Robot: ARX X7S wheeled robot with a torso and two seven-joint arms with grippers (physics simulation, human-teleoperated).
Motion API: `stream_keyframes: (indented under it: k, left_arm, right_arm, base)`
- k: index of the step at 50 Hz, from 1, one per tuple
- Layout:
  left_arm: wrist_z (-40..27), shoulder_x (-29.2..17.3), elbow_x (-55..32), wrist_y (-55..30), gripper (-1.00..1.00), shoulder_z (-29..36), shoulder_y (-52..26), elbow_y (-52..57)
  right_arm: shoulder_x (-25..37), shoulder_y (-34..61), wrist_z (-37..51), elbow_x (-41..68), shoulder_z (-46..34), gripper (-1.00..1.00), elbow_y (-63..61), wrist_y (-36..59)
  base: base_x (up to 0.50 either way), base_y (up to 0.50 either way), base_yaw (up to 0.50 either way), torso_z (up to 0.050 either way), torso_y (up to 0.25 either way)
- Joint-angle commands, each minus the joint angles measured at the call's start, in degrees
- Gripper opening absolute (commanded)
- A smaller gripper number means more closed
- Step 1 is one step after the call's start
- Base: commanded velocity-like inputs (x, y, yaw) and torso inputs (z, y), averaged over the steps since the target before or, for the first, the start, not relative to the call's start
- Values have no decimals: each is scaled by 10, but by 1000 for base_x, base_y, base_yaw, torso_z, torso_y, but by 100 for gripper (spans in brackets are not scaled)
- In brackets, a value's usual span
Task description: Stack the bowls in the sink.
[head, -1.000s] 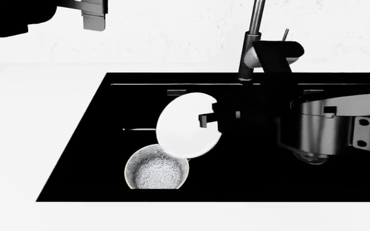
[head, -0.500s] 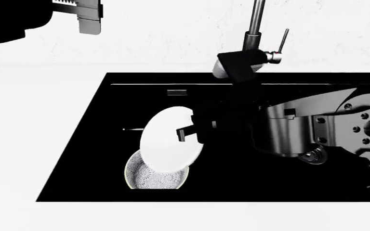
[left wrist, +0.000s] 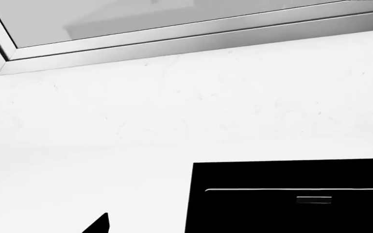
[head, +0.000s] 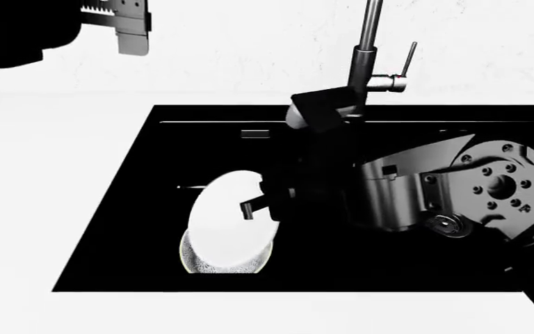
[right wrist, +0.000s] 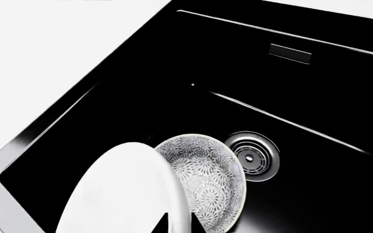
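The plain white bowl (head: 222, 226) hangs tilted on edge inside the sink (head: 100, 261), low over the patterned bowl (head: 213, 266), hiding most of it. My right gripper (head: 250, 207) is shut on the white bowl's rim. In the right wrist view the white bowl (right wrist: 118, 194) overlaps the grey floral bowl (right wrist: 209, 177), and the gripper's (right wrist: 177, 227) two dark tips pinch the rim. I cannot tell whether the bowls touch. My left gripper (head: 119, 29) hovers high at the back left, away from the sink, and one fingertip (left wrist: 99, 224) shows far off centre, so it is open.
A tall dark faucet (head: 369, 49) rises at the sink's back edge, close behind my right arm (head: 416, 195). The steel drain (right wrist: 254, 155) lies beside the patterned bowl. White countertop (head: 44, 174) surrounds the basin. A metal-framed panel (left wrist: 173, 34) sits on the wall above.
My right gripper has carried the white bowl left and down, from beside the patterned bowl to covering most of it. The left arm has barely moved.
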Motion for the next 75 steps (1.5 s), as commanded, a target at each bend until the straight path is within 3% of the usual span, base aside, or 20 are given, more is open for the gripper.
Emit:
stream_keyframes:
  k: [1,23,75]
  left_arm:
    - [2,1,1,2,100,0,6,-2]
    - [4,-10,-1,12,100,-5,25,6]
    - [26,-5,11,21,100,-8,46,4]
  right_arm:
    - [-32,-4,-59,-45,-6,-100,50,-10]
    - [-61,-37,-106,-58,-30,-100,84,-10]
    - [-169,-18,-237,-184,-110,-100,342,-31]
  base:
    - [0,0,0,0,0]
    - [0,0,0,0,0]
    - [0,0,0,0,0]
